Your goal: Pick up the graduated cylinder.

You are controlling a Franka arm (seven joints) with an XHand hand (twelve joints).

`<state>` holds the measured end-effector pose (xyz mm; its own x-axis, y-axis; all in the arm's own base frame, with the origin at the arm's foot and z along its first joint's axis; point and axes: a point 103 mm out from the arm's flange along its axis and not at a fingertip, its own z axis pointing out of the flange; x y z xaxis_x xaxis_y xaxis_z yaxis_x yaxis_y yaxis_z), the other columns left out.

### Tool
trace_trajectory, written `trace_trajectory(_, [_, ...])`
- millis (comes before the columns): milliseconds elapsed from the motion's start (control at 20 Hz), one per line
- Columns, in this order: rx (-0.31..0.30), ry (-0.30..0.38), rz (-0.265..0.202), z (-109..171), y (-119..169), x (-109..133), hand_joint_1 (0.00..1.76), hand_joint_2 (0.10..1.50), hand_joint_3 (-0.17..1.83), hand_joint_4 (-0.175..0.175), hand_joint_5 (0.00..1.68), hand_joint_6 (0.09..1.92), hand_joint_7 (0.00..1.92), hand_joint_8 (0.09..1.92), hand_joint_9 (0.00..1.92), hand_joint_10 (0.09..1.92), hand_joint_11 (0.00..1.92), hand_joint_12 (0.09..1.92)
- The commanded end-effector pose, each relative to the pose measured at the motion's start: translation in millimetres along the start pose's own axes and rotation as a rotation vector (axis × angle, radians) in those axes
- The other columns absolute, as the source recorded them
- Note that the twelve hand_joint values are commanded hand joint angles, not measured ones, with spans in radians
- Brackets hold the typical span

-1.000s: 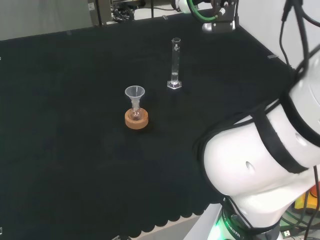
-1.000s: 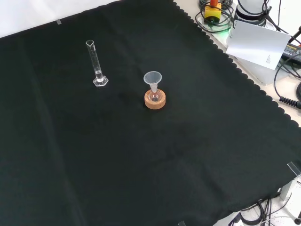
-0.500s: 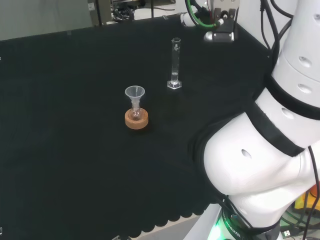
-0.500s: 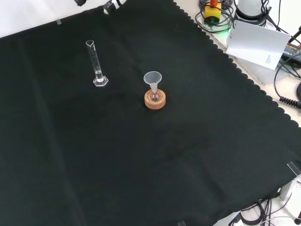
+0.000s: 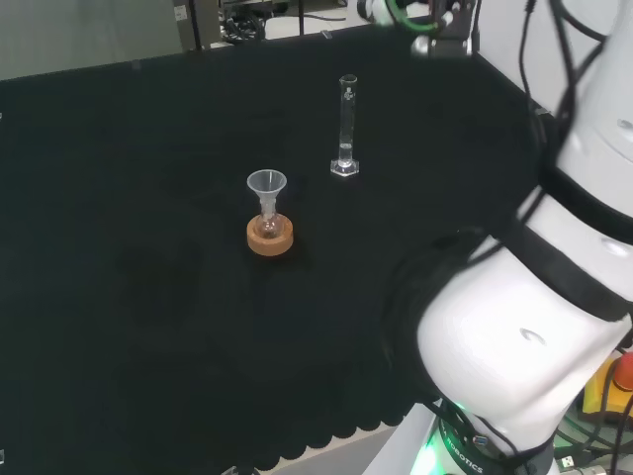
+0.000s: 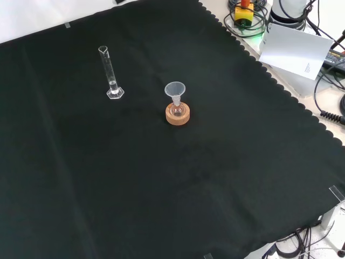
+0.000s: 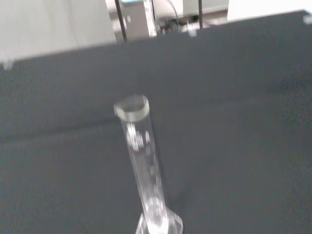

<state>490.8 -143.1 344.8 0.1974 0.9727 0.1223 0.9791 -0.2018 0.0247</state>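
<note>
The graduated cylinder (image 5: 346, 124) is a tall, thin, clear tube on a small hexagonal foot. It stands upright on the black cloth, near the top, just right of centre, in the head view and at the upper left in the front view (image 6: 111, 73). The wrist view looks down on the cylinder (image 7: 142, 161) from close by, with its open mouth nearest and nothing touching it. The arm's wrist end (image 5: 442, 25) sits at the top edge of the head view, to the right of and beyond the cylinder. The hand is not holding the cylinder, but I cannot tell whether it is open or closed.
A clear funnel (image 5: 266, 184) sits in a small flask on a cork ring (image 5: 269, 237), to the near left of the cylinder in the head view. The arm's big white link (image 5: 514, 336) fills the lower right. Cables and a white box (image 6: 299, 51) lie past the cloth's scalloped edge.
The arm's links have swung and its wrist end has moved slightly right along the head view's top edge. The dark part at the front view's top has withdrawn. Cylinder and funnel have stayed put.
</note>
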Motion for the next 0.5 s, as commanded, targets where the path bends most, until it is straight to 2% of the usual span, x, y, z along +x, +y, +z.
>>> trace_trajectory(50, [0.121, 0.215, -0.054, 118.0, 21.0, -21.8, 0.44, 1.08, 0.24, -0.056, 0.29, 0.09, 0.13, 0.65, 0.33, 0.69, 0.16, 1.38])
trace_trajectory(350, [0.125, 0.238, -0.051, 129.9, 20.8, -25.4, 0.45, 1.07, 0.24, -0.056, 0.29, 0.09, 0.14, 0.66, 0.34, 0.69, 0.17, 1.38])
trace_trajectory(500, [0.116, 0.274, -0.053, 134.5, 19.9, -26.8, 0.47, 1.06, 0.24, -0.057, 0.30, 0.09, 0.16, 0.67, 0.37, 0.69, 0.18, 1.37])
